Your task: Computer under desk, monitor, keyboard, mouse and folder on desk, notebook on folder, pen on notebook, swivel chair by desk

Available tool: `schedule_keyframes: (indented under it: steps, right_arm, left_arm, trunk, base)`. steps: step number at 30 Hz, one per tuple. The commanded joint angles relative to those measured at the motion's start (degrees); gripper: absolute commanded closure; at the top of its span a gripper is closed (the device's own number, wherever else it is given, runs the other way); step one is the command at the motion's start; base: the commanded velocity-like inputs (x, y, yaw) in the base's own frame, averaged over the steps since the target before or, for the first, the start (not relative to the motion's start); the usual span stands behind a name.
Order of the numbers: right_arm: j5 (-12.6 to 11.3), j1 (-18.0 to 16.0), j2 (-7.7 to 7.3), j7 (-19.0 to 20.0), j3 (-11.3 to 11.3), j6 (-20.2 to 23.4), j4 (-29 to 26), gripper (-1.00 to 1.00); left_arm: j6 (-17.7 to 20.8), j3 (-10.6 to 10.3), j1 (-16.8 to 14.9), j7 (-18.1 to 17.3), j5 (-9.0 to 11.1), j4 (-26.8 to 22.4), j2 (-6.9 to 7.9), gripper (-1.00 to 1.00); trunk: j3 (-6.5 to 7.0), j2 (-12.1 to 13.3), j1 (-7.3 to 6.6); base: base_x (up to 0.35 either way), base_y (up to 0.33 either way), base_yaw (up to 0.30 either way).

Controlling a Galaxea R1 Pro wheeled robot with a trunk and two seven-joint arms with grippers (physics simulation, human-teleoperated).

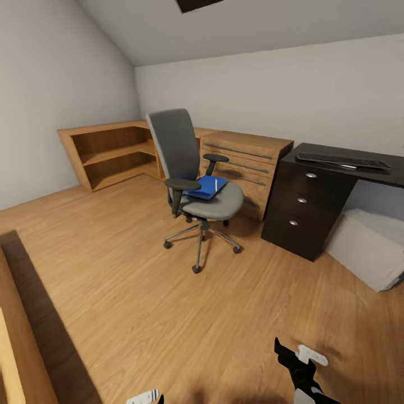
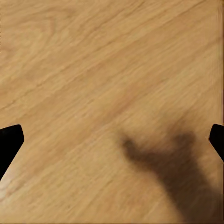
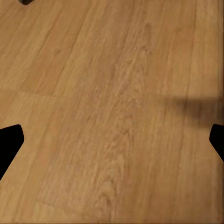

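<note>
Looking across a bedroom with loads of bare floor

Attic-style room, sloped ceiling, pale walls, wood plank floor (image 1: 168, 314). The swivel chair (image 1: 193, 174) stands out in the open, well apart from the black surface (image 1: 314, 196) at the right. On its seat lies the blue folder (image 1: 206, 187) with the white pen (image 1: 215, 184) on top; can't make out a notebook between them, too small to tell. The keyboard (image 1: 343, 161) lies on the surface top, above the three drawers with silver knobs. Just beside the drawers, under the surface, a light grey box lies tilted on the floor, probably the computer (image 1: 370, 247), cut off by the frame's right edge. Behind the chair sit a light wooden drawer unit (image 1: 247, 163) and a low open shelf unit (image 1: 112, 154) running into the corner.

The rest of the surface runs out of frame to the right. Some wooden furniture edge (image 1: 17, 348) cuts in at lower left.

Plenty of open floor between the robot and the chair. Both wrist views show planks with black fingertips at opposite edges: left pincer (image 2: 112, 140) and right pincer (image 3: 112, 140) are spread wide, holding nothing. The right pincer also pokes up at the bottom of the head view.
</note>
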Motion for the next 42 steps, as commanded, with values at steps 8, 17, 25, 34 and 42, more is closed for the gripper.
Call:
schedule_keyframes:
  steps: [8, 17, 25, 34, 42]
  right_arm:
    - [0.5, 0.0, 0.12, 0.5, -0.2, -0.2, 0.1, -1.00]
    - [0.5, 0.0, 0.22, 0.5, -0.2, -0.2, 0.1, -1.00]
    - [0.6, 0.0, 0.45, 0.5, -0.2, -0.2, 0.1, -1.00]
    - [0.6, 0.0, 0.43, 0.6, -0.2, -0.2, 0.1, -1.00]
    - [0.8, 0.0, 0.47, 0.6, -0.2, -0.2, 0.1, -1.00]
  left_arm:
    - [-0.6, -0.4, 0.0, 0.5, 0.4, 0.3, 0.08, -1.00]
    - [-0.7, -0.4, 0.0, 0.5, 0.4, 1.5, 0.08, -1.00]
    - [-0.7, -0.5, 0.0, 0.5, 0.4, 1.6, 0.03, -1.00]
    - [-0.6, -0.5, 0.0, 0.5, 0.4, 1.7, 0.00, -1.00]
    - [-0.4, -0.4, 0.0, 0.5, 0.5, 1.7, 0.02, -1.00]
  trunk:
    - [-0.01, 0.0, -0.01]
    - [-0.01, 0.0, -0.01]
    - [0.17, 0.4, -0.23]
    - [1.79, 4.0, -2.21]
    - [3.23, 7.2, -3.96]
  base:
    - [0.000, 0.000, -0.135]
    - [0.000, 0.000, -0.251]
    - [0.000, 0.000, -0.259]
    - [0.000, 0.000, -0.201]
    - [0.000, 0.000, -0.028]
